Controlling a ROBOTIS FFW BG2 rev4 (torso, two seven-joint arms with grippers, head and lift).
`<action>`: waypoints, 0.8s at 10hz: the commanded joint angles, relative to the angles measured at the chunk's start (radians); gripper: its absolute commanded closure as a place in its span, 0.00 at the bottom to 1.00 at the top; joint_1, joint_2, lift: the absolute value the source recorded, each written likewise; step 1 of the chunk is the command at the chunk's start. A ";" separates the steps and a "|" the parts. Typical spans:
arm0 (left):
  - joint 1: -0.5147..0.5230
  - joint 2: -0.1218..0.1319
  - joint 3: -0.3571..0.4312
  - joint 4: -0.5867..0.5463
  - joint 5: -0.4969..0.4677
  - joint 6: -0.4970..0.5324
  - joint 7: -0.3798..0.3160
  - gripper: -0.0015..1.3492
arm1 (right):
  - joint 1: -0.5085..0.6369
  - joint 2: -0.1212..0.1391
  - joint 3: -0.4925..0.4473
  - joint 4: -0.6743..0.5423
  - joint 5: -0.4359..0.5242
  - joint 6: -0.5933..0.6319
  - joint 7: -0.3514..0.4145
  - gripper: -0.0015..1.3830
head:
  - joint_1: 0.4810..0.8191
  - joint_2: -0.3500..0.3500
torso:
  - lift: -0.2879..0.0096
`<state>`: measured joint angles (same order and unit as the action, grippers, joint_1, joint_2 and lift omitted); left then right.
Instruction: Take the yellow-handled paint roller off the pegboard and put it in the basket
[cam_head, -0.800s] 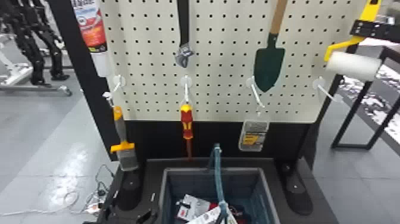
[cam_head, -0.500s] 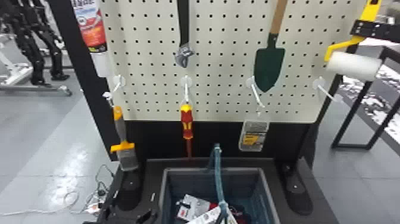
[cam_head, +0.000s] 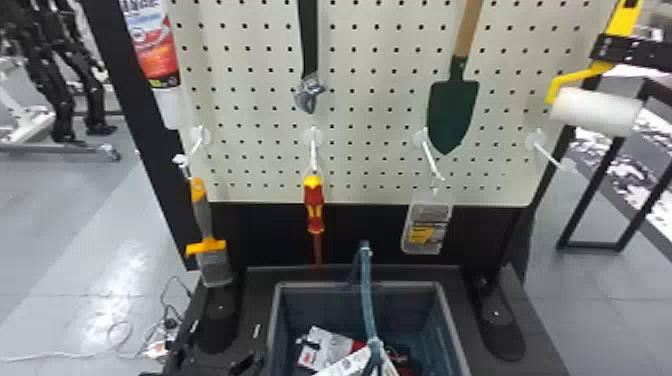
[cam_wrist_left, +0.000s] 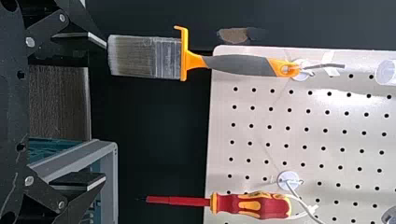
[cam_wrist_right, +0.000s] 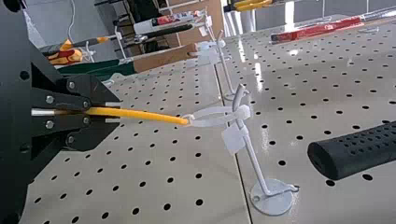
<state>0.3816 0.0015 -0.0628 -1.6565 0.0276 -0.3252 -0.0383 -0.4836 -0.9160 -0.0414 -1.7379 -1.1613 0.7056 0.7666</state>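
Inside the basket (cam_head: 320, 285), white-and-red packages (cam_head: 330, 346), right tool (cam_head: 603, 48) closed on paint roller (cam_head: 597, 111), left tool (cam_head: 225, 342) wide open, empty.

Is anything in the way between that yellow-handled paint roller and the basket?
Yes. The right gripper holds the paint roller, but its white loop is around a hook. Lower down, a bare white hook juts from the pegboard, seemingly near the straight path to the basket.

Here's the right gripper (cam_head: 602, 48), up high, fingers clamped close; the left gripper (cam_head: 220, 350) sits low, fingers wide apart!
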 joint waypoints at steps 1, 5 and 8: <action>0.003 -0.004 0.001 -0.002 0.000 -0.002 0.000 0.21 | 0.002 -0.009 0.000 -0.008 -0.008 0.000 -0.004 0.93 | 0.20 0.50 | 0.63; 0.016 -0.004 0.006 -0.006 -0.001 -0.002 0.000 0.22 | 0.010 -0.136 0.000 -0.038 -0.094 0.000 -0.055 0.93 | 0.20 0.50 | 0.63; 0.013 -0.004 0.005 -0.006 -0.006 0.002 0.000 0.22 | -0.013 -0.173 0.001 -0.015 -0.130 -0.008 -0.062 0.93 | 0.20 0.50 | 0.63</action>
<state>0.3959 0.0015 -0.0579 -1.6629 0.0216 -0.3236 -0.0373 -0.4912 -1.0801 -0.0405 -1.7586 -1.2837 0.6988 0.7040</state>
